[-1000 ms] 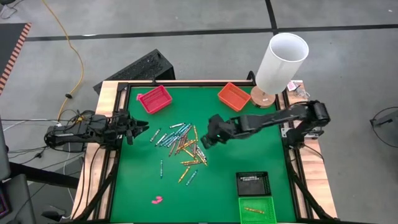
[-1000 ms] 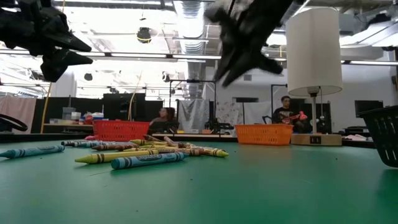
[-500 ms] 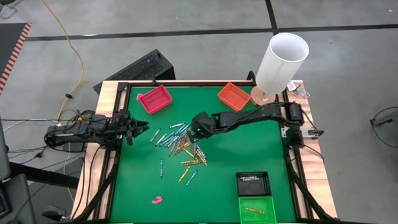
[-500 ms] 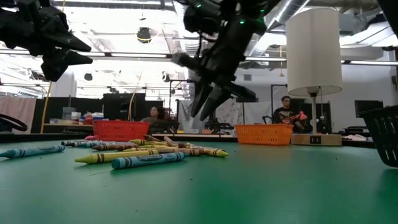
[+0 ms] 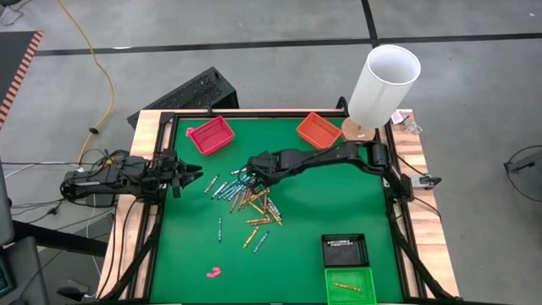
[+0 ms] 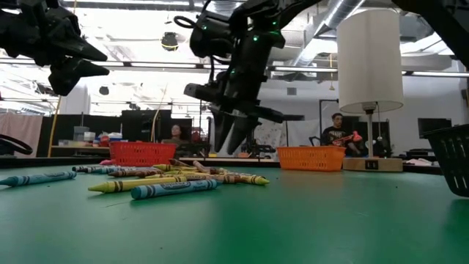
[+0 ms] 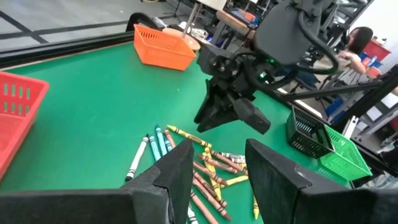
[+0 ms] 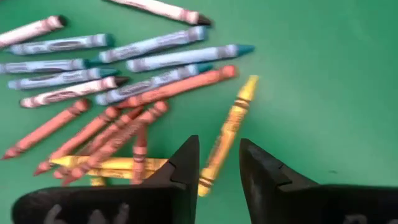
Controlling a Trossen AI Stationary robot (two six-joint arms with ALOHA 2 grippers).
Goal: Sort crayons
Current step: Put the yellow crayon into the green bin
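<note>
The crayons lie loose in a flat pile on the green table; they also show in the low view. My right gripper hangs open over the pile's far end, slanting down, clear of the table. In its wrist view the right gripper has its fingers on either side of a yellow-orange crayon, above it and not touching. Blue and reddish crayons lie beyond. My left gripper waits open at the table's left edge, and its own wrist view shows the left gripper held level.
A red tray and an orange tray stand at the far edge. A black tray and a green tray with a crayon in it stand near right. A pink lump lies near left, and a lamp stands far right.
My right gripper has swept from right of the crayon pile toward the table's left edge and come down, tipping steeper, until it stands over the pile's far end. The crayons have not moved.
</note>
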